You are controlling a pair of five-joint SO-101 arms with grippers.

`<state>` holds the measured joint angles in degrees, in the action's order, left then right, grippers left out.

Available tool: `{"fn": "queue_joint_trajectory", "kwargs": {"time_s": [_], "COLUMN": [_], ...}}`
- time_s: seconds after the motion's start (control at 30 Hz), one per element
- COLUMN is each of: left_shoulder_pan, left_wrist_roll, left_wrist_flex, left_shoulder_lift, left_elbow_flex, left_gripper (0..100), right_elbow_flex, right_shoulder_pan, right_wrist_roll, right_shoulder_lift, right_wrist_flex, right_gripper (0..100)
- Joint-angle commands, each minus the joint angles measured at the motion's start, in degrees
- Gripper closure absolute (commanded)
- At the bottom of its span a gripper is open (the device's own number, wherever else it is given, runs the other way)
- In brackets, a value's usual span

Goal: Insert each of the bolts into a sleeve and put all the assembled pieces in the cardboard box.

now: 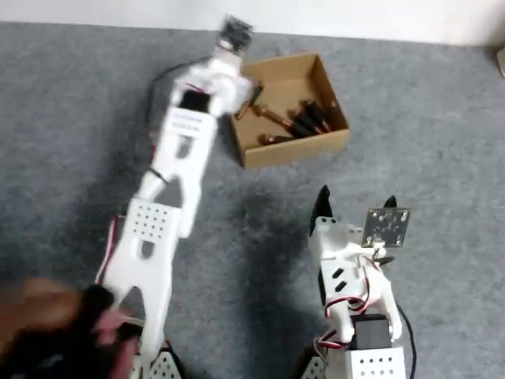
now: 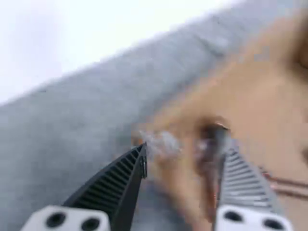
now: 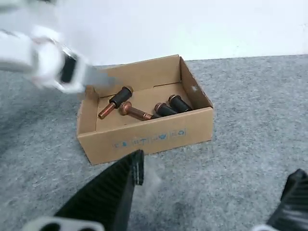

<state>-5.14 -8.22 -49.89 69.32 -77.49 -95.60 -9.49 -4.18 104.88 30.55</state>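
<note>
The cardboard box (image 1: 322, 79) stands at the back of the grey carpet, with several assembled pieces (image 1: 309, 118) of black sleeve and copper bolt lying inside. My left gripper (image 1: 251, 95) hangs over the box's left end, jaws apart. In the left wrist view the left gripper (image 2: 183, 147) is open above the box floor (image 2: 269, 115), and a blurred dark piece (image 2: 211, 137) sits against one finger. The right wrist view shows the box (image 3: 144, 139), a sleeved bolt (image 3: 118, 101) slanting just under the left gripper (image 3: 94, 79), and other pieces (image 3: 166, 108). My right gripper (image 1: 355, 201) (image 3: 216, 168) is open and empty, in front of the box.
Grey carpet (image 1: 442, 158) surrounds the box, with free room between it and the right arm. A white wall (image 3: 192, 24) runs behind the box.
</note>
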Motion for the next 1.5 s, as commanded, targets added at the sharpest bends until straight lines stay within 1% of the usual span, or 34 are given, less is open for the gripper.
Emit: {"fn": "queue_joint_trajectory", "kwargs": {"time_s": [0.0,0.03,0.13,0.23,0.3,0.33,0.37,0.4,0.47,0.73,1.23,1.47], "left_shoulder_pan": [2.95,3.21,3.38,2.59,1.63,1.54,1.45,1.80,2.68,2.59,2.95,3.03], "left_wrist_roll": [-0.26,-0.26,-0.35,-0.35,-0.18,0.00,0.00,0.00,0.00,0.09,0.09,-0.09], "left_wrist_flex": [-10.64,-15.65,-29.27,-43.87,-50.73,-52.40,-52.48,-52.48,-52.48,-52.57,-52.57,-52.57], "left_shoulder_lift": [-5.76,-6.73,-14.90,-23.43,-28.53,-31.25,-33.71,-36.09,-40.75,-61.93,-106.95,-124.79], "left_elbow_flex": [-15.43,-18.77,-17.54,-17.54,-17.80,-17.71,-17.71,-17.63,-17.71,-17.63,-17.63,-17.54], "left_gripper": [83,84,86,90,94,96,99,100,99,99,99,99], "right_elbow_flex": [-5.41,-5.41,-5.41,-5.41,-5.41,-5.41,-5.41,-5.41,-5.41,-5.41,-5.23,-5.23], "right_shoulder_pan": [-0.40,-0.40,-0.40,-0.40,-0.40,-0.40,-0.40,-0.40,-0.40,-0.31,-0.22,-0.22], "right_wrist_roll": [0.62,0.62,0.62,0.62,0.62,0.62,0.62,0.62,0.62,0.62,0.62,0.62], "right_shoulder_lift": [0.31,0.31,0.31,0.31,0.31,0.31,0.31,0.31,0.31,0.31,0.31,0.31], "right_wrist_flex": [-1.54,-1.54,-1.54,-1.54,-1.54,-1.54,-1.54,-1.54,-1.54,-1.54,-1.36,-1.36], "right_gripper": [59.2,59.2,59.2,59.2,59.2,59.2,59.2,59.2,59.2,59.2,59.2,59.2]}}
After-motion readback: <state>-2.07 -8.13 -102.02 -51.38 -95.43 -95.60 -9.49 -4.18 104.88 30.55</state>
